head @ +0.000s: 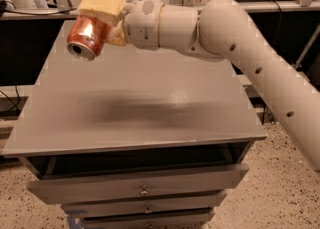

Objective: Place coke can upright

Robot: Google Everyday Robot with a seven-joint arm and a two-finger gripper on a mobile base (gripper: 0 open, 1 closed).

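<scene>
The coke can (87,37) is a red can held on its side, tilted, with its silver end facing the camera and down-left. My gripper (102,18) is shut on the coke can with tan fingers (100,6) over and beside it. It holds the can in the air above the far left part of the grey tabletop (140,108). The white arm (225,33) reaches in from the right.
The grey tabletop belongs to a drawer cabinet with drawers (142,189) below its front edge. A dark gap lies behind the table with a rail (280,5) and metal frame legs. Speckled floor (280,193) lies to the right.
</scene>
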